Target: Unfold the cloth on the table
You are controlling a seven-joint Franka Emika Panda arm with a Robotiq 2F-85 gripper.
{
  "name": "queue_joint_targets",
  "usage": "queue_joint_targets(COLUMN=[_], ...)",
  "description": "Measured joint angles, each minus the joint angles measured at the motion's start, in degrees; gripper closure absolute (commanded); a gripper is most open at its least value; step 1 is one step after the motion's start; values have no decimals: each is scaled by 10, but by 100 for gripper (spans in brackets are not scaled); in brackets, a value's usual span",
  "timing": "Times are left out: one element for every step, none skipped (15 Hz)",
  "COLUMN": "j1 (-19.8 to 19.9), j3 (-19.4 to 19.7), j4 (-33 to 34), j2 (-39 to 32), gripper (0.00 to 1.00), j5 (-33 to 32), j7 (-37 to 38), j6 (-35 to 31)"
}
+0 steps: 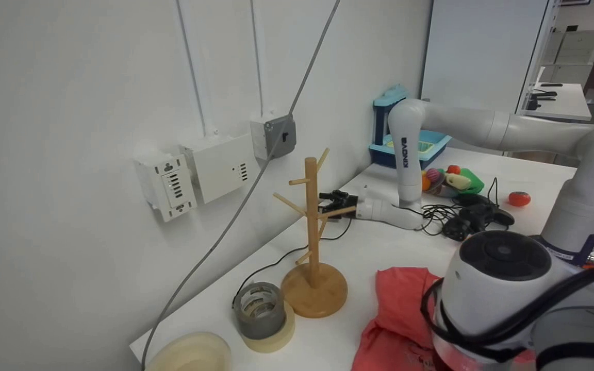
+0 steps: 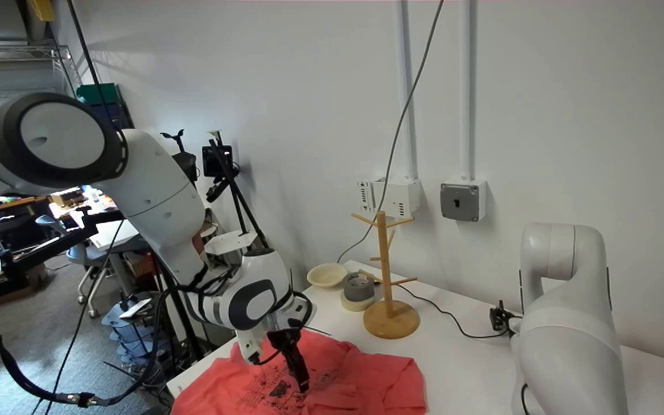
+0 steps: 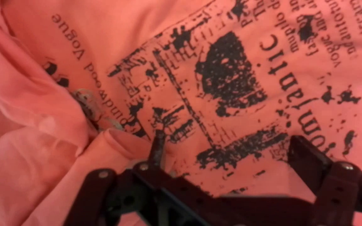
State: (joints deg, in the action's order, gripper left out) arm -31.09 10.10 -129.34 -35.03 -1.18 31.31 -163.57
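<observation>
The cloth [image 1: 400, 309] is a coral-red fabric lying on the white table [image 1: 343, 247]. It also shows in an exterior view [image 2: 387, 380], spread but wrinkled, with black print on its middle. In the wrist view the cloth [image 3: 174, 84] fills the picture: flat printed fabric in the middle and right, bunched folds at the left. My gripper [image 3: 228, 139] is open, its fingers wide apart with printed cloth showing between them. The left finger is beside a raised fold. In an exterior view the gripper [image 2: 302, 383] points down over the cloth's middle; I cannot tell whether it touches.
A wooden mug tree [image 1: 313, 226] stands behind the cloth. Beside it are stacked tape rolls [image 1: 261, 314] and a pale bowl [image 1: 194, 353]. A second white arm [image 1: 405, 144] stands farther along the table, with game controllers [image 1: 475, 219], cables and toy food [image 1: 454, 180].
</observation>
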Motion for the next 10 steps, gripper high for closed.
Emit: queue_joint_targets(j1=[1,1,2,4,6,9,13,18,22,26], j3=[5,9,12,14,15,16,15,15,15,14], j4=[4,8,11,13,15,17,20,23,26,31], j2=[-2,-4,-5,-5,-7,-9,-12,-16,-21,-27], gripper=[0,0,0,0,0,0,0,0,0,0], j5=[0,0,0,0,0,2,4,5,6,6], j7=[0,0,0,0,0,0,0,0,0,0], j6=[0,0,1,1,1,1,2,3,3,3])
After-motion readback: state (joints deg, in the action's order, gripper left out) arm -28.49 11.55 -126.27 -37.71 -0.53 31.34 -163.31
